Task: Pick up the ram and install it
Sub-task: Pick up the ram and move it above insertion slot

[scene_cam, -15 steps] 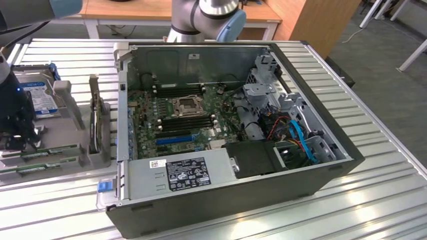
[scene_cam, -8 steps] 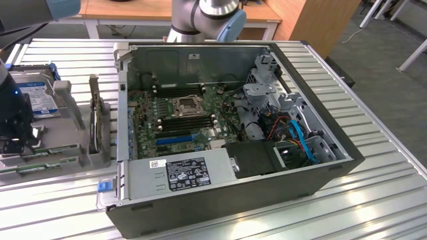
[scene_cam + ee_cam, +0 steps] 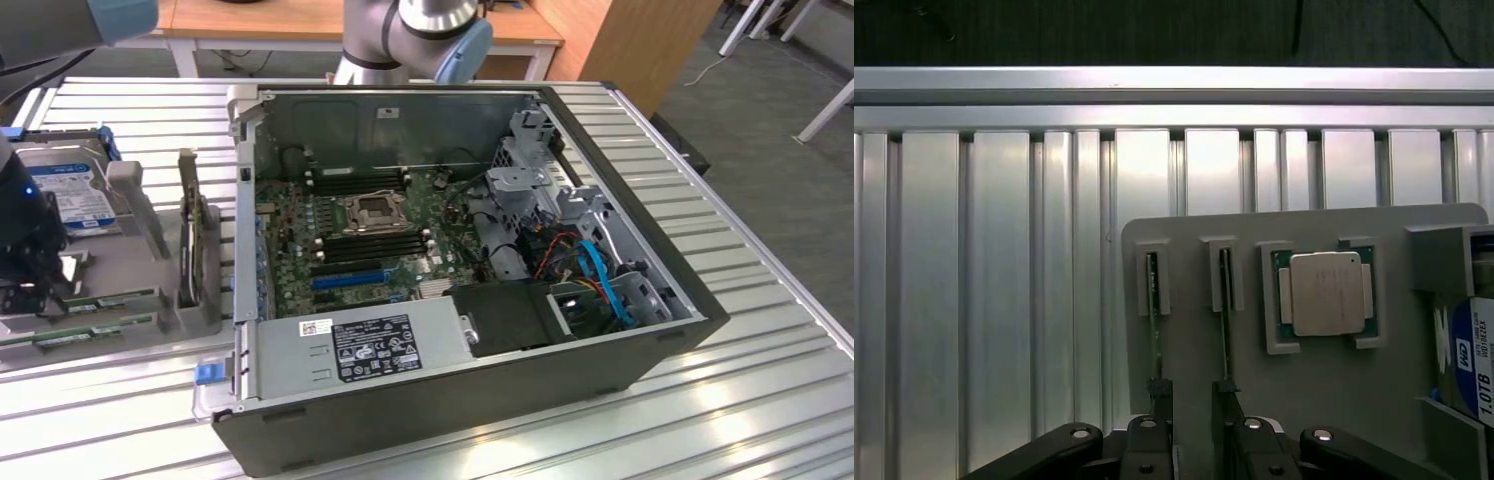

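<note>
Two ram sticks stand on edge in slots of a grey holder plate (image 3: 1354, 400): one ram stick (image 3: 1153, 320) and a second ram stick (image 3: 1226, 320) beside it. In the exterior view they are thin green strips (image 3: 94, 301) at the far left of that view. My gripper (image 3: 1192, 435) hovers over the near ends of both sticks, open, with nothing between its fingers. Its black body (image 3: 30, 250) hangs over the holder. The open computer case (image 3: 641, 360) shows the motherboard with black memory slots (image 3: 380, 245) beside the processor socket (image 3: 371, 210).
On the holder, a square silver processor chip (image 3: 1324, 293) lies next to the sticks and a hard drive with a blue label (image 3: 70, 195) sits beyond it. An upright card (image 3: 198, 260) stands on the holder at its edge nearest the case. The ribbed metal table (image 3: 1004, 300) carries everything.
</note>
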Controlling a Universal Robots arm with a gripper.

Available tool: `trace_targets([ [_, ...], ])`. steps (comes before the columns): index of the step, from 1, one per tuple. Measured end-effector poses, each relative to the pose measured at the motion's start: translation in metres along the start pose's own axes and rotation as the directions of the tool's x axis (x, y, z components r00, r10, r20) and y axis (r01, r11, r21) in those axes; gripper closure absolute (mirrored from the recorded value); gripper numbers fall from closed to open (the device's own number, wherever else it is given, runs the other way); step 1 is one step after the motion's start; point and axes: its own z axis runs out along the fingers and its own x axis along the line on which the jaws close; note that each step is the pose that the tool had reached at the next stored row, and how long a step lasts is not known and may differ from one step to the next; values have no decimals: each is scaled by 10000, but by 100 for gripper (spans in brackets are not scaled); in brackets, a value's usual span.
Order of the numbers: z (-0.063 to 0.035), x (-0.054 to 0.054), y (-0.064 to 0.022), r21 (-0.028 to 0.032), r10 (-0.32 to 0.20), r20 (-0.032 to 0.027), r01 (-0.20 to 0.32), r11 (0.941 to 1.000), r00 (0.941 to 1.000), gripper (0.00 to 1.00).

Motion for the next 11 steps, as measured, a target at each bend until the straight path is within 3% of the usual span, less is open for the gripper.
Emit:
trace_targets([
  [11,1,15,1,-6,-177,-9,177,9998,9998,71],
])
